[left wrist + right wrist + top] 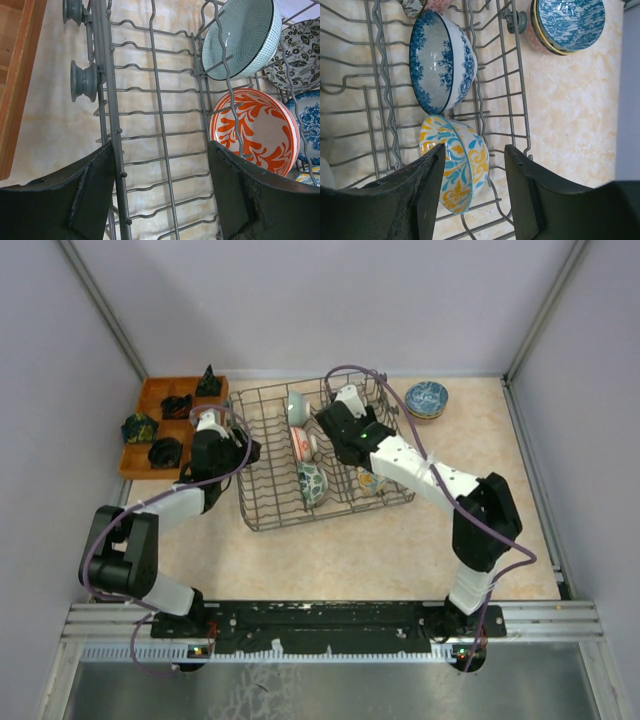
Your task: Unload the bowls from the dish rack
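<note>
The dark grey wire dish rack (262,512) stands mid-table with bowls on edge between its tines. My left gripper (238,448) is open and empty over the rack's left rim (106,100); its jaws (162,200) straddle the rim wire. To its right stand a pale green bowl (240,37), a red-and-white bowl (255,132) and a dark floral bowl (300,55). My right gripper (345,432) is open inside the rack; its jaws (475,195) are above a yellow-and-blue bowl (457,170), not around it. A blue-and-white bowl (442,60) stands just beyond.
A stack of bowls with a blue-patterned one on top (427,398) sits on the table right of the rack, also in the right wrist view (567,22). An orange compartmented tray (150,400) with dark objects stands at the far left. Grey walls enclose the table.
</note>
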### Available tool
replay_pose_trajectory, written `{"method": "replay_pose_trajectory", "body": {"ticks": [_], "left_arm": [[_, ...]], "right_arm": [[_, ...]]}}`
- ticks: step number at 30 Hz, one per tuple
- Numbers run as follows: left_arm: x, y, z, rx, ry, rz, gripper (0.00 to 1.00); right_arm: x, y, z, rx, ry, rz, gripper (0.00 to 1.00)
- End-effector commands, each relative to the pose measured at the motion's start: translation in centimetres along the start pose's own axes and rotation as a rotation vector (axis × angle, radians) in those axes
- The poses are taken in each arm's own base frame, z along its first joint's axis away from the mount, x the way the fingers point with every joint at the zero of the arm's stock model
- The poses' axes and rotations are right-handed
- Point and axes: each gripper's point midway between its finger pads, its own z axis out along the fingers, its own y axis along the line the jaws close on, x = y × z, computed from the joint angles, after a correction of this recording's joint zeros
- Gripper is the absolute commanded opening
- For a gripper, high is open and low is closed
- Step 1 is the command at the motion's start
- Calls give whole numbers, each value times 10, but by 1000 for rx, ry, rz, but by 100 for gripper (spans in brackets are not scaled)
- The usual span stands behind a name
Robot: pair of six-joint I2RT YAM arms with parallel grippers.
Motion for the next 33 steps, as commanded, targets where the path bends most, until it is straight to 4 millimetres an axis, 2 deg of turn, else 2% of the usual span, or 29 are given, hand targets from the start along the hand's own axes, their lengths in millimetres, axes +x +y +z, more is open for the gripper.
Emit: {"method": "replay_pose_trajectory", "body": {"ticks": [1,10,20,29,33], "left_arm": [[-5,-21,-7,79,-14,-12,77],[-5,-16,-7,57,-21,-10,83],[-6,-7,-6,10,-29,-11,89],[-6,-2,-7,-19,-32,-16,89],[-6,0,-7,-32,-34,-19,89]], "right_arm": [[8,-13,-5,129,8,-28,52],[35,-6,2,131,60,-75,50],[52,0,10,135,94,-107,47],[62,-3,17,185,113,-134,37],[63,-4,18,200,114,-139,29]]}}
